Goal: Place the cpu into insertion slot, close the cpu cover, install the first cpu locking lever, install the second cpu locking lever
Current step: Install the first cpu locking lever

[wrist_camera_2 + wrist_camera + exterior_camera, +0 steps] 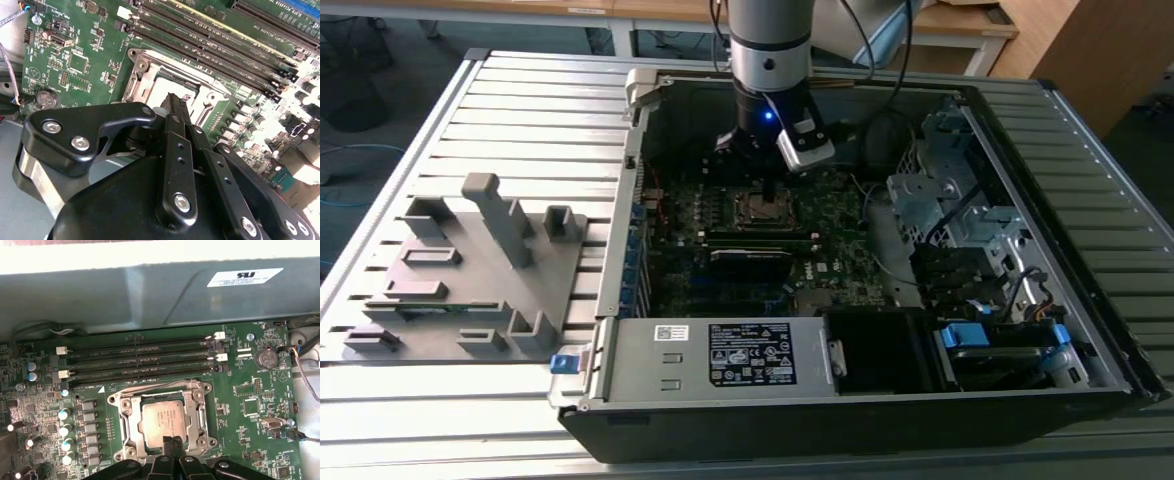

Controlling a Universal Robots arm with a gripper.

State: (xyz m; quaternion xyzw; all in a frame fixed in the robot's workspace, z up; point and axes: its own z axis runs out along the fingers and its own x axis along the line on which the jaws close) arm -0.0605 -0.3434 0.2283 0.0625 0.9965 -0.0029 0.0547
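The arm reaches down into the open computer case (1067, 390), its gripper (173, 444) hanging right over the edge of the chip (164, 421), fingers pinched narrow together with nothing between them. The chip lies flat in its socket (126, 412) on the green motherboard (250, 400), the silvery cover frame (197, 412) lying around it. 4 long black memory slots (140, 360) run just beside the socket. A grey parts tray (467, 285) sits outside the case, toward the exterior view's left.
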